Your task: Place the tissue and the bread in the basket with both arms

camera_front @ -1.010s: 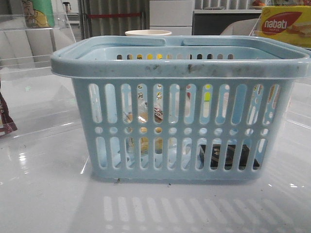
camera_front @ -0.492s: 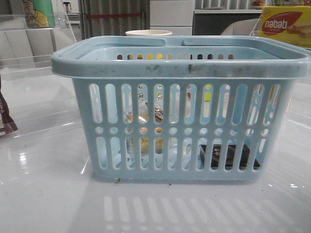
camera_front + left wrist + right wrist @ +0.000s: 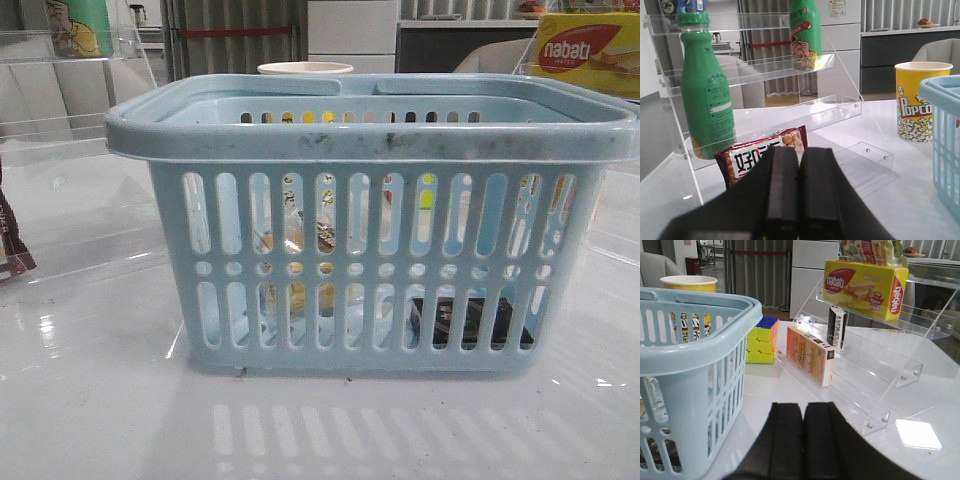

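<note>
A: The basket (image 3: 375, 225) is standing in the middle of the white table (image 3: 100, 400), seen from the front. What is lying inside it?

B: Going from left to right: the bread (image 3: 295, 270) in its clear bag is leaning upright behind the slots of the left half. The tissue (image 3: 470, 322) is lying flat on the basket floor in the right half. Both are sitting inside the walls.

A: And what is standing around the basket?

B: At the left edge a dark brown packet (image 3: 12, 245) is showing a little. In the left wrist view it is lying under a clear acrylic shelf (image 3: 765, 70), beside a green bottle (image 3: 707, 95). A popcorn cup (image 3: 922, 100) is standing just beside the basket rim. On the right, a yellow nabati box (image 3: 865, 280) is sitting on another clear shelf (image 3: 880, 355), with a colour cube (image 3: 761, 340) near the basket.

A: How are the grippers doing?

B: The left gripper (image 3: 799, 190) is clenched, its two black fingers (image 3: 782, 185) pressing together with nothing between them. The right gripper (image 3: 804, 440) is looking the same, fingers (image 3: 822, 437) closed and holding nothing, beside the basket.
</note>
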`<state>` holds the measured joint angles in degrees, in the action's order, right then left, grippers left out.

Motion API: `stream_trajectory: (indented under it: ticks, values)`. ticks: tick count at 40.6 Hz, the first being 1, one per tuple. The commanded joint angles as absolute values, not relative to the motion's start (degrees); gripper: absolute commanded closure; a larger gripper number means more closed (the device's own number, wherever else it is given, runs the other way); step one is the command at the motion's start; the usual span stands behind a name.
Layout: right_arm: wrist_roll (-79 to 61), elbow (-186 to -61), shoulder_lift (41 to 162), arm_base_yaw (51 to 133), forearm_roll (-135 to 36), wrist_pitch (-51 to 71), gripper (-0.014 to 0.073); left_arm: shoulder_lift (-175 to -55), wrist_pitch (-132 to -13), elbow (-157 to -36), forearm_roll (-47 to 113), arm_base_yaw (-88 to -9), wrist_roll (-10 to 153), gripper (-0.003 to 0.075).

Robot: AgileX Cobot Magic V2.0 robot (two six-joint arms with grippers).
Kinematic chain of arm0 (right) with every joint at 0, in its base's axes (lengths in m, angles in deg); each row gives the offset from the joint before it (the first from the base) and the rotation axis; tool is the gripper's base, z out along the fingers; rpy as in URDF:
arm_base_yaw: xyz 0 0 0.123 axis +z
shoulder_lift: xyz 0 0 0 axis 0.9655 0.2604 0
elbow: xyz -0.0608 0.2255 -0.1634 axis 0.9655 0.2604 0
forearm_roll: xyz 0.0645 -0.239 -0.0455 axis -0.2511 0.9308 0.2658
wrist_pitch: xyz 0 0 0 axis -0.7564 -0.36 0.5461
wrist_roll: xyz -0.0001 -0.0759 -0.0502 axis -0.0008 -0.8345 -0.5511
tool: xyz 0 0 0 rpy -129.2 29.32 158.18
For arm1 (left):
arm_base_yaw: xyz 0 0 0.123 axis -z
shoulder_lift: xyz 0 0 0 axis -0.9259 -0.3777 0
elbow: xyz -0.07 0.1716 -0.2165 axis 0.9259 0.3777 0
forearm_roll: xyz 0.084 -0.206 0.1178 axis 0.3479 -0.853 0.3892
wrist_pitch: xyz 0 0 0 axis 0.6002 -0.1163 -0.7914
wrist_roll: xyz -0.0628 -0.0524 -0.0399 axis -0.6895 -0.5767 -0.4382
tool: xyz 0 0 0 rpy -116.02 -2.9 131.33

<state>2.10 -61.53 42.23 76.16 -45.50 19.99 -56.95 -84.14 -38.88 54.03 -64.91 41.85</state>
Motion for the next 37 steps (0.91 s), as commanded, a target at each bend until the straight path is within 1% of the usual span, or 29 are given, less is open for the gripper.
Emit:
stream_trajectory:
  ticks: [1, 10, 16, 18, 28, 37]
  values:
    - [1.9, -61.8, 41.1, 75.8, -45.5, 24.3, 0.0566, -56.0, -88.9, -38.6, 53.5, -64.5, 41.7, 0.0627]
    - [2.6, -61.8, 41.1, 76.0, -45.0, 26.0, 0.0566, -56.0, -88.9, -38.6, 53.5, -64.5, 41.7, 0.0627]
    - [14.2, -61.8, 41.1, 76.0, -33.0, 27.6, 0.0566, -56.0, -88.9, -38.6, 53.5, -64.5, 41.7, 0.0627]
    - [17.2, -61.8, 41.1, 76.0, -31.7, 28.1, 0.0566, -56.0, -88.9, -38.6, 53.5, -64.5, 41.7, 0.0627]
    - [16.5, -61.8, 41.1, 75.9, -31.8, 28.6, 0.0566, -56.0, -88.9, -38.6, 53.5, -64.5, 41.7, 0.0627]
    - [15.5, -61.8, 41.1, 73.7, -35.1, 28.6, 0.0566, -56.0, -88.9, -38.6, 53.5, -64.5, 41.7, 0.0627]
